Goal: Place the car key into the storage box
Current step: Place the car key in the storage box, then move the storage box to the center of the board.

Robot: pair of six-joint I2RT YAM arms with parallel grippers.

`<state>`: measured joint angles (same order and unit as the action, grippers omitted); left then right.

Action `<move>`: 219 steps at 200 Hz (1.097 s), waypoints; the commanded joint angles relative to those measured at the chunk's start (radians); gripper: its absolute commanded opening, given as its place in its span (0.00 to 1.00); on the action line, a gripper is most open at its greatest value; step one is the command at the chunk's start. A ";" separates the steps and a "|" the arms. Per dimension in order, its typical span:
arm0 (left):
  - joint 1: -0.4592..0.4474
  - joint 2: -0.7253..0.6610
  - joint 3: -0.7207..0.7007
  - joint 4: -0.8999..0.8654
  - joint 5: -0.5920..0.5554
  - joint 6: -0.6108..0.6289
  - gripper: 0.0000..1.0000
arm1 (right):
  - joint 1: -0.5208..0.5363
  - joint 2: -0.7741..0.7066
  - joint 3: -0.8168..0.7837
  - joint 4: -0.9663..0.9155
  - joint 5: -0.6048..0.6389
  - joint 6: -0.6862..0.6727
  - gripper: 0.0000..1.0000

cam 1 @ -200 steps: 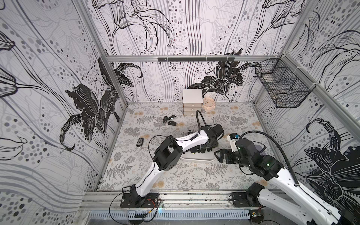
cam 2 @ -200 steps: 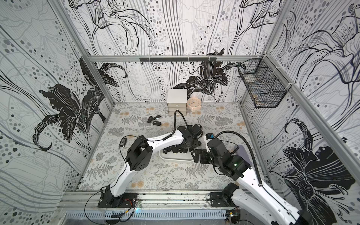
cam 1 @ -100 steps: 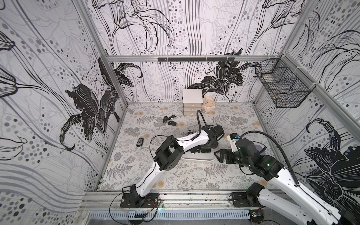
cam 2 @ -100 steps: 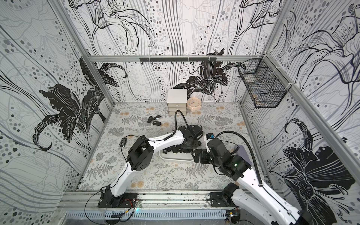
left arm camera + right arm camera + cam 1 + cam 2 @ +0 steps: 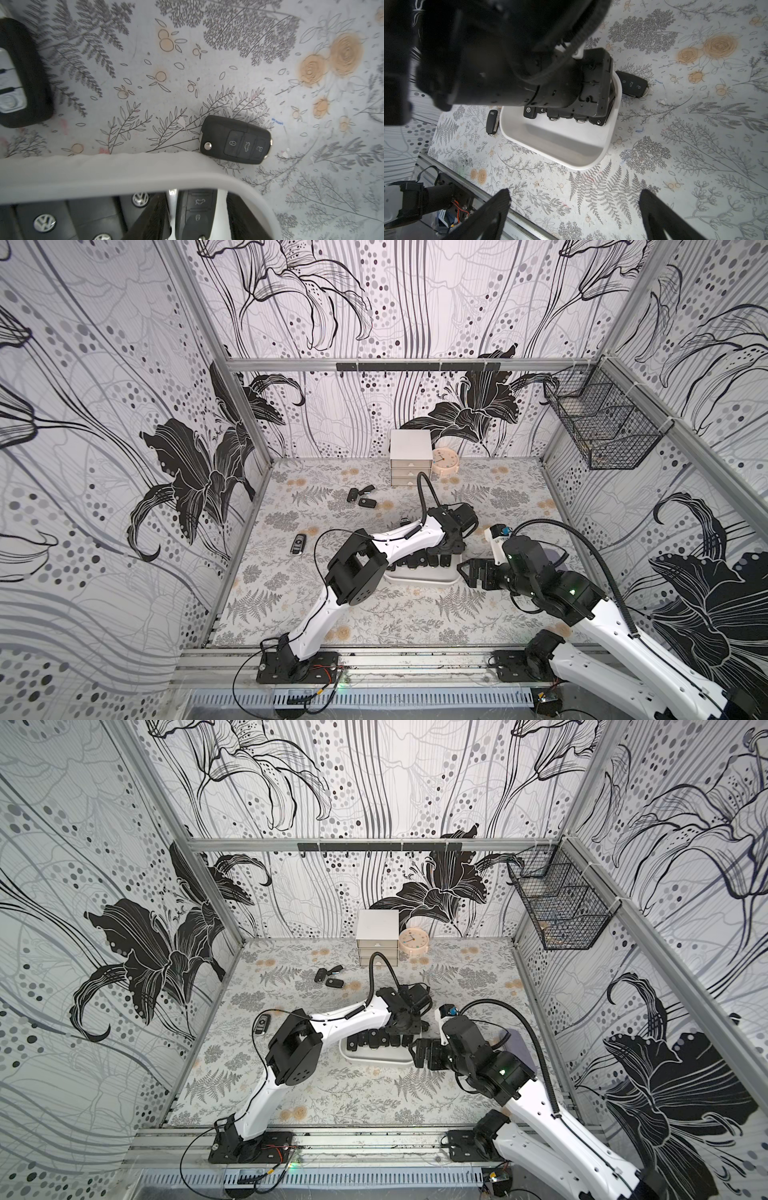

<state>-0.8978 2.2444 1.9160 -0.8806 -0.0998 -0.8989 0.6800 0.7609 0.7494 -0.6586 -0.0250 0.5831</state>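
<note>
Fern-printed surface (image 5: pixel 187 62) spreads under my wrists. My left claw (image 5: pixel 194 205) stands loosened, white showing either side of the car key (image 5: pixel 196 216), which sits inside the storage box (image 5: pixel 83 172) at its rounded end. If I lift crookedly, a finger could snag the key and flip it over the low wall beside the loose fob (image 5: pixel 235 140) just outside. My right claw (image 5: pixel 575 193) hangs wide open nearby. A second ago my left jaws were less open; both arms sit unmoved.
</note>
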 commanded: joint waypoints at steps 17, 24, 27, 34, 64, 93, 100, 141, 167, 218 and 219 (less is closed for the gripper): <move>0.010 -0.168 -0.083 0.040 -0.074 -0.026 0.53 | -0.004 0.032 0.006 0.016 0.020 0.003 1.00; 0.015 -0.189 -0.103 0.042 -0.084 -0.028 0.55 | -0.005 0.044 0.010 0.023 0.018 0.002 1.00; 0.017 -0.199 -0.111 0.043 -0.088 -0.030 0.55 | -0.006 0.049 0.012 0.026 0.016 0.001 1.00; 0.023 -0.222 -0.133 0.047 -0.095 -0.032 0.57 | -0.005 0.062 0.015 0.034 0.015 0.000 1.00; 0.058 -0.310 -0.244 0.064 -0.118 -0.043 0.69 | -0.005 0.139 0.031 0.073 0.011 -0.004 1.00; 0.100 -0.394 -0.359 0.083 -0.131 -0.058 0.81 | -0.012 0.250 0.052 0.109 0.006 -0.012 1.00; 0.110 -0.412 -0.385 0.084 -0.134 -0.065 0.86 | -0.015 0.279 0.059 0.123 0.002 -0.016 1.00; 0.166 -0.516 -0.508 0.087 -0.161 -0.076 0.99 | -0.066 0.437 0.082 0.202 -0.037 -0.038 1.00; 0.196 -0.575 -0.559 0.089 -0.174 -0.071 0.99 | -0.074 0.520 0.106 0.242 -0.051 -0.054 1.00; 0.248 -0.653 -0.622 0.093 -0.179 -0.058 0.99 | -0.075 0.631 0.122 0.321 -0.127 -0.032 1.00; 0.249 -0.653 -0.622 0.094 -0.179 -0.058 0.99 | -0.076 0.633 0.122 0.323 -0.128 -0.031 1.00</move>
<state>-0.6689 1.6276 1.3220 -0.8131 -0.2497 -0.9619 0.6079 1.3571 0.8497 -0.3958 -0.0925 0.5522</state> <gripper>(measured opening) 0.994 0.999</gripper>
